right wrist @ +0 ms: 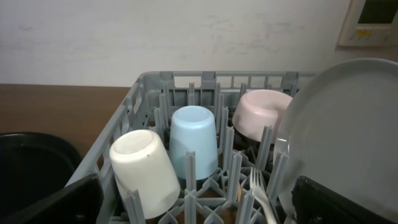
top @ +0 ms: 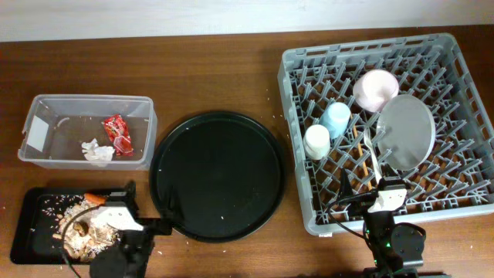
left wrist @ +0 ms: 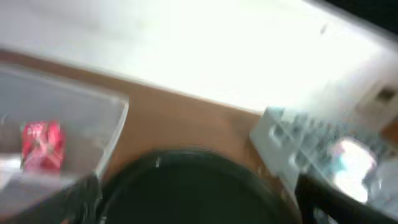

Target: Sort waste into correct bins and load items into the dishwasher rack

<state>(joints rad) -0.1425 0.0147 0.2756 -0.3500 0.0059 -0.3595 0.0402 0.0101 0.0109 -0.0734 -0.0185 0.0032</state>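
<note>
The clear tub (top: 85, 108) holds the red wrapper (top: 118, 133) and the white napkin (top: 98, 151); the wrapper also shows, blurred, in the left wrist view (left wrist: 42, 144). The shallow black tray (top: 29, 224) holds brownish scraps (top: 77, 230) and the carrot (top: 94, 198). The grey rack (top: 463, 197) holds the cream cup (right wrist: 144, 168), blue cup (right wrist: 194, 140), pink bowl (right wrist: 261, 112), plate (right wrist: 348, 130), fork (right wrist: 262, 190) and chopstick (top: 361, 158). My left gripper (top: 143, 212) is open and empty beside the shallow tray. My right gripper (right wrist: 196, 208) is open and empty at the rack's near edge.
A big round black tray (top: 218, 176) lies between the bins and the rack, right in front of my left gripper (left wrist: 205, 205). The brown table runs to a white wall at the back. Crumbs dot the round tray.
</note>
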